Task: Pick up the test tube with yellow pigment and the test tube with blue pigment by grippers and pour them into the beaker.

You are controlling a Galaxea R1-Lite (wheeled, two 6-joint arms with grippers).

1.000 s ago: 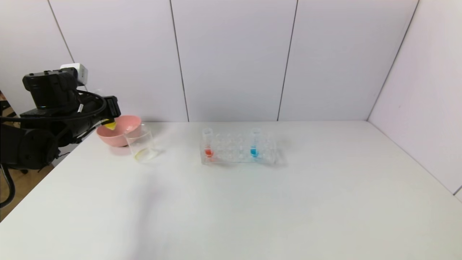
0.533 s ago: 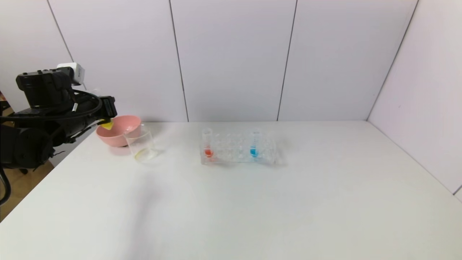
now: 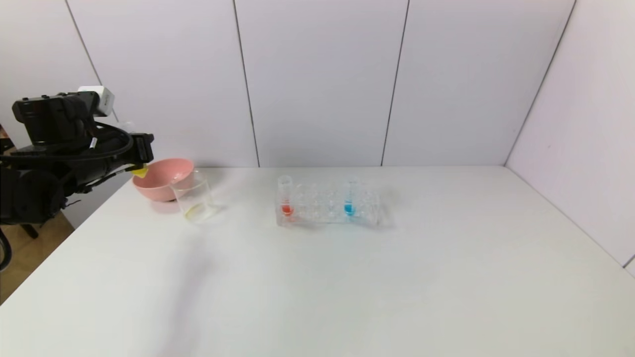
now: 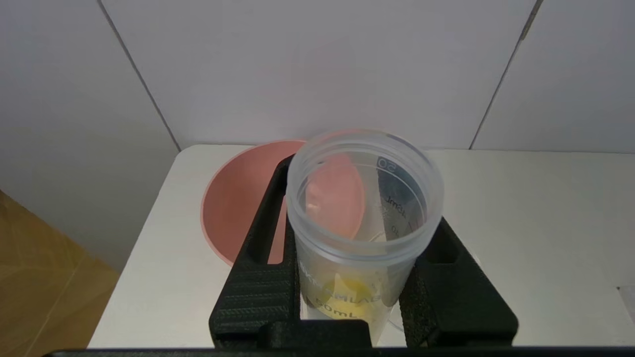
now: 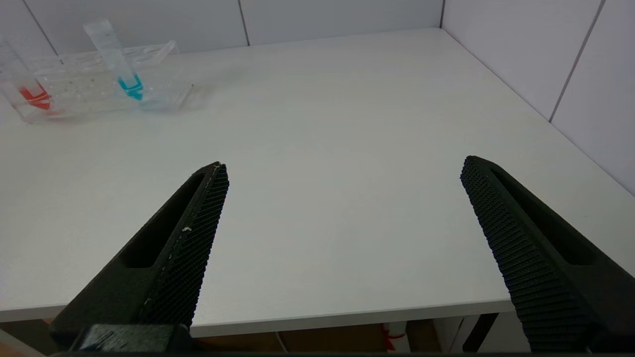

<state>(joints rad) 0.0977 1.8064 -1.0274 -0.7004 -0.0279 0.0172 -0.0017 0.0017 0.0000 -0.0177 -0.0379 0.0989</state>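
Yellow-pigment test tube (image 4: 363,218) is pinched between the left gripper (image 4: 353,297) fingers (image 4: 258,292), in front of the pink bowl (image 4: 238,208); right gripper (image 5: 342,238) fingers are spread.

three test tubes in all: the test tube with yellow pigment (image 3: 140,171) (image 4: 364,218), clamped in the left gripper (image 3: 141,154) (image 4: 364,277); the test tube with blue pigment (image 3: 350,196) (image 5: 116,59) and one red tube (image 3: 285,196) (image 5: 25,82), both standing in the rack. one clear tube rack (image 3: 327,206) (image 5: 99,82). one beaker (image 3: 193,197). one pink bowl (image 3: 162,178) (image 4: 238,203). one white table (image 3: 347,287). two grippers, the right gripper (image 5: 342,203) spread wide.
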